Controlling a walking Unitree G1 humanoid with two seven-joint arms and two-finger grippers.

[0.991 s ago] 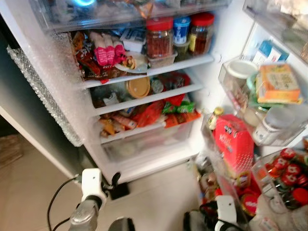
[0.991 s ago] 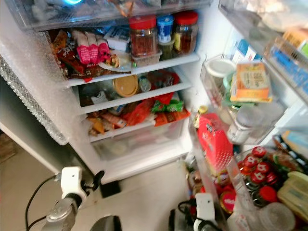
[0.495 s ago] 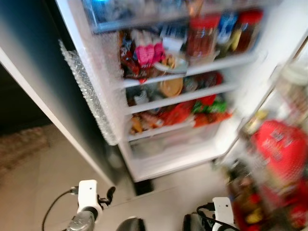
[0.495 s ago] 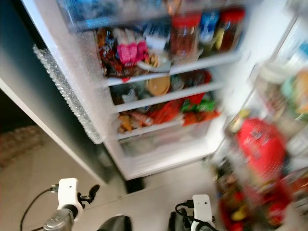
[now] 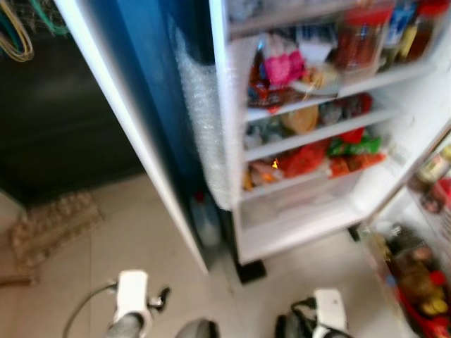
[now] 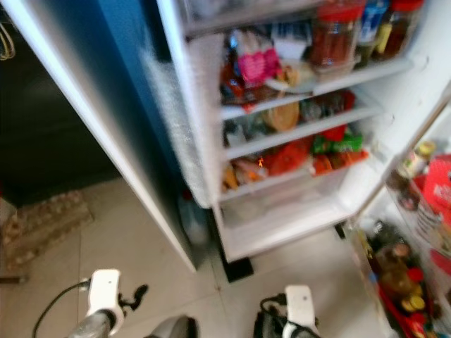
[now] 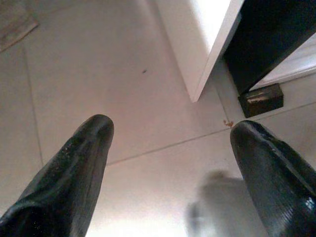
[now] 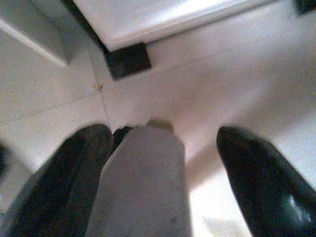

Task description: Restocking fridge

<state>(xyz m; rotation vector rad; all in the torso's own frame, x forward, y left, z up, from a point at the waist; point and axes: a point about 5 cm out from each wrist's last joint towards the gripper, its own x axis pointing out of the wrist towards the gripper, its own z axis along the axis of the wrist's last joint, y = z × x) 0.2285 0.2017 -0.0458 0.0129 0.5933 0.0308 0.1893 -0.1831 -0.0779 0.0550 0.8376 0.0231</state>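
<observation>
Swinging left: the head view has shifted since a second ago, so the camera turned; the fridge [image 5: 310, 127] now sits right of centre, open and well stocked, its door [image 6: 416, 232] at far right. Both arms hang low over the floor [image 7: 128, 98]. Left gripper [image 7: 168, 163] wide, empty. Right gripper [image 8: 163, 163] wide, empty. Likely heading off to fetch stock.

Both arms hang low, left gripper [image 7: 168, 163] pointing down, two black fingers [image 7: 74, 168] spread wide apart, right gripper [image 8: 163, 173] pointing down, fingers [image 8: 256, 182] apart too
</observation>
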